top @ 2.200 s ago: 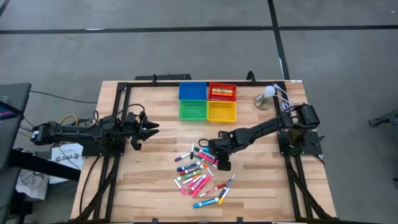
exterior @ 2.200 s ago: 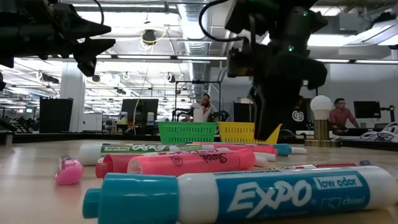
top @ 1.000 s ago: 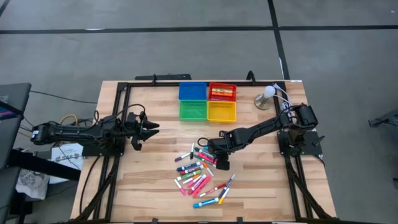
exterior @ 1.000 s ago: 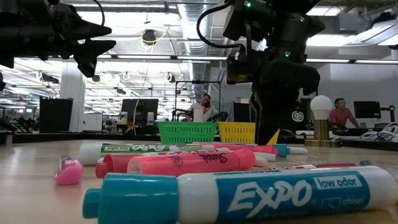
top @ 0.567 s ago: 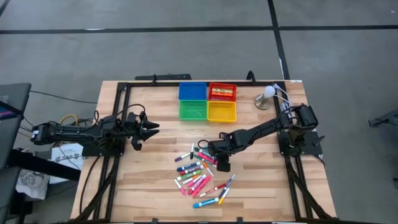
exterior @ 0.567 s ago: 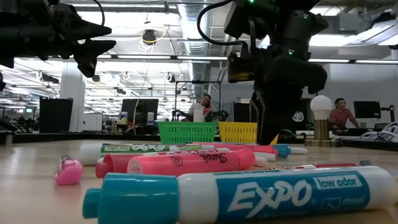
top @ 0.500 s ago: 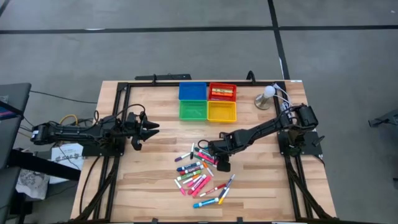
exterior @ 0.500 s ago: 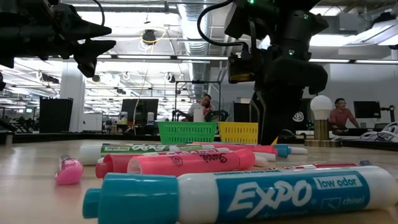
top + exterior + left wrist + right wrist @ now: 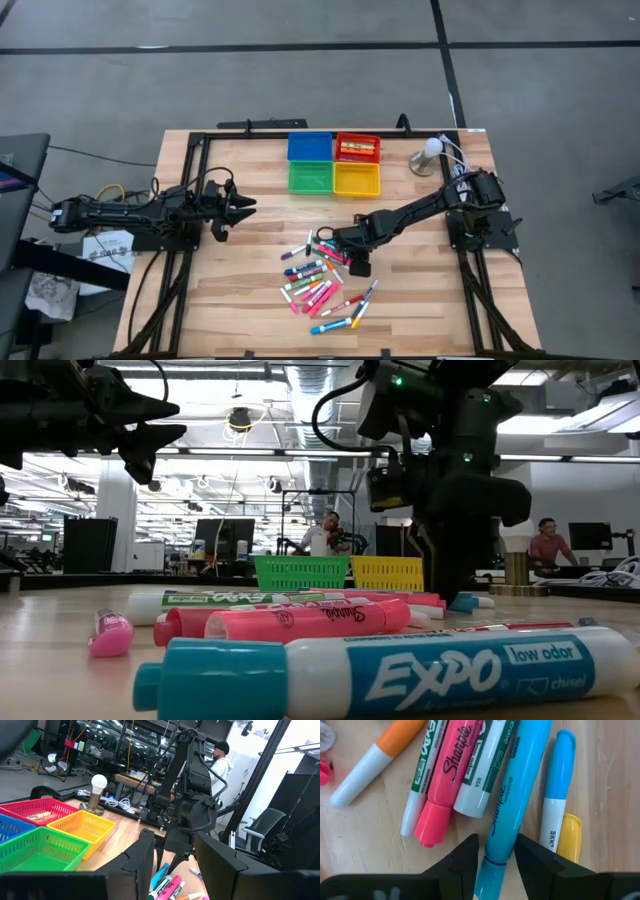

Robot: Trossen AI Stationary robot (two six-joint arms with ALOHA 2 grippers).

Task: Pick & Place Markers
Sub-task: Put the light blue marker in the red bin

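Observation:
The markers (image 9: 320, 275) lie in a loose pile on the wooden table, near its middle. My right gripper (image 9: 345, 253) is low over the pile's far right part and points down (image 9: 445, 585). It is open (image 9: 497, 857). One finger stands on each side of a light blue highlighter (image 9: 512, 795), which lies flat between a green-labelled marker and a blue-capped one. My left gripper (image 9: 245, 205) hangs open above the table's left side, away from the pile, and is seen from behind in its own wrist view (image 9: 172, 865). My right gripper comes from above with its fingers (image 9: 465, 857) across the light blue highlighter's cap end (image 9: 495, 852), close on both sides. I cannot tell whether they touch it. The highlighter lies flat on the table.
Four small square trays stand at the far middle: blue (image 9: 309, 147), red (image 9: 357, 148) with something in it, green (image 9: 311, 178), yellow (image 9: 356, 179). A white bulb lamp (image 9: 430, 155) stands at the far right. A dark frame runs along the table's edges. People sit in the room beyond.
My right gripper has come down onto the far right part of the marker pile, and its fingers now reach the table top in the low view. The markers have kept their places.

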